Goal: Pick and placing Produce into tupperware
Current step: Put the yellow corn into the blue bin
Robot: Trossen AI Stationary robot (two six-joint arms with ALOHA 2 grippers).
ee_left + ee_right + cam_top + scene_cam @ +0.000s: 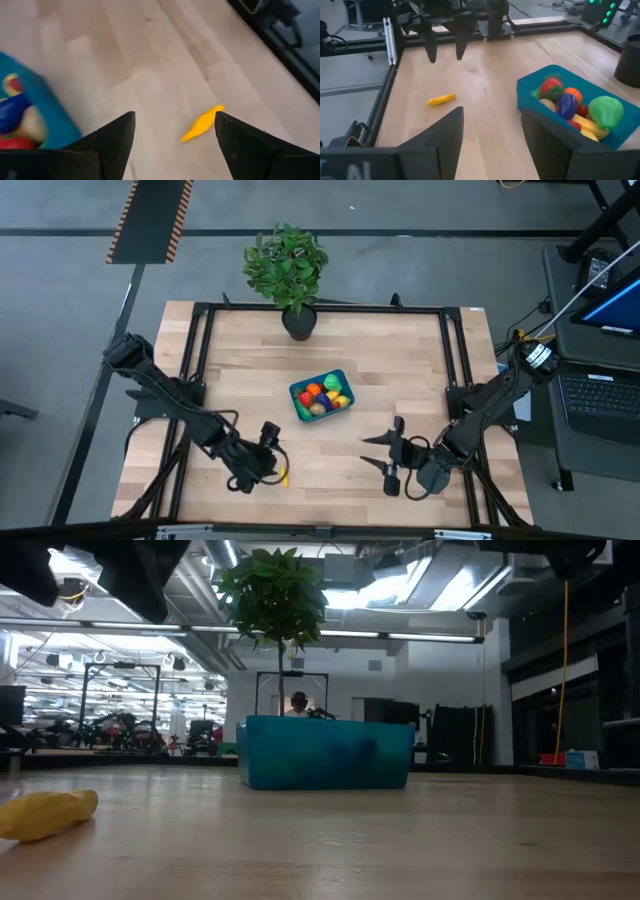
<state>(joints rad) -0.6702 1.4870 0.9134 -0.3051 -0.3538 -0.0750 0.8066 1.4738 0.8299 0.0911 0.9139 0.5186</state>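
From above, I am holding my left end effector (pixel 272 464) well above the counter (pixel 400 380) with its fingers spread wide and empty, just beside a yellow toy fruit (pixel 285 475). My left wrist view is showing this fruit (pixel 202 123) lying between my fingers. My right end effector (pixel 385 456) is waiting partly open, empty. The level view is hiding the produce inside the tupperware (pixel 326 751); the high view is showing the produce (pixel 322 395) filling the tupperware (pixel 298 393).

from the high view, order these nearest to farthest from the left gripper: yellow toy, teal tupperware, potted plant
1. yellow toy, on the table just beside the left gripper, near the front edge
2. teal tupperware, mid-table
3. potted plant, at the far edge
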